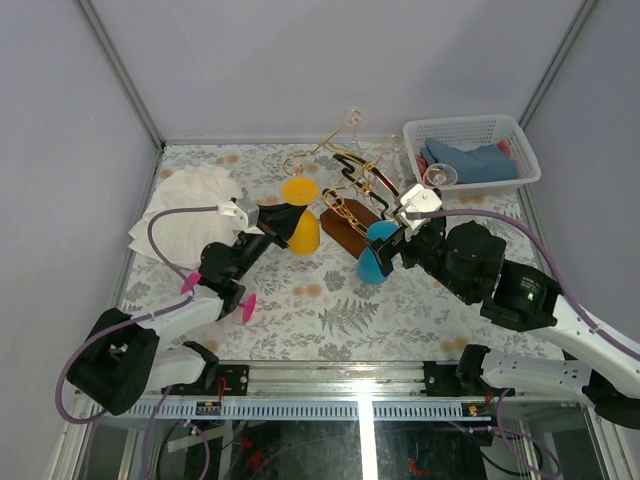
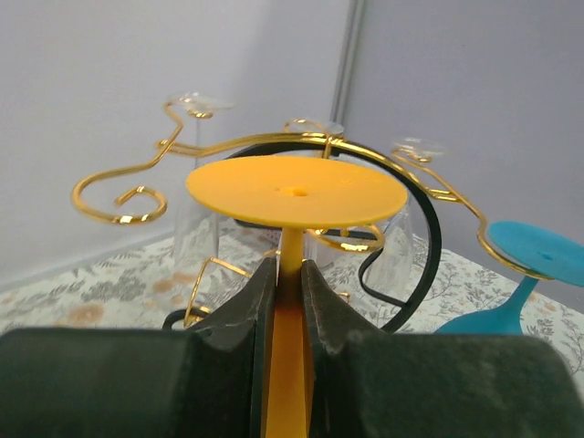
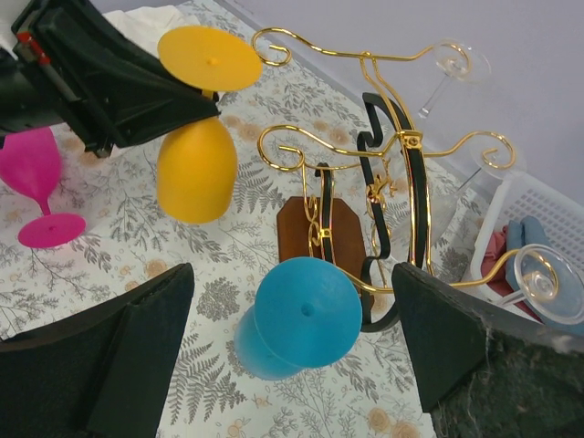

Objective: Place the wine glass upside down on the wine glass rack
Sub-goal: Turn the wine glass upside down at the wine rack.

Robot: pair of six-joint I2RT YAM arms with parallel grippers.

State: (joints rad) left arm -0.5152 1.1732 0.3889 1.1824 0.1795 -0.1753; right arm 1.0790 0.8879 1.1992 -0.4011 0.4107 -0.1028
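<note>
A yellow wine glass (image 1: 303,228) hangs upside down, foot up, in front of the wine glass rack (image 1: 352,178). My left gripper (image 2: 287,274) is shut on its stem (image 2: 290,245), just below the round foot (image 2: 297,191). The rack's curly gold arms (image 2: 265,141) and black arched bar (image 2: 427,233) stand just behind the foot. A blue wine glass (image 3: 306,310) hangs tilted, upside down, its foot at a low gold arm (image 3: 383,290). My right gripper (image 3: 292,301) stands open above it, one finger on each side, touching nothing.
Clear glasses (image 3: 453,62) hang on the rack's far arms. A pink glass (image 3: 36,182) lies on its side by the left arm. A white basket (image 1: 470,128) with a blue cloth sits back right. A white cloth (image 1: 190,205) lies at the left. The rack's wooden base (image 3: 306,228) sits between the arms.
</note>
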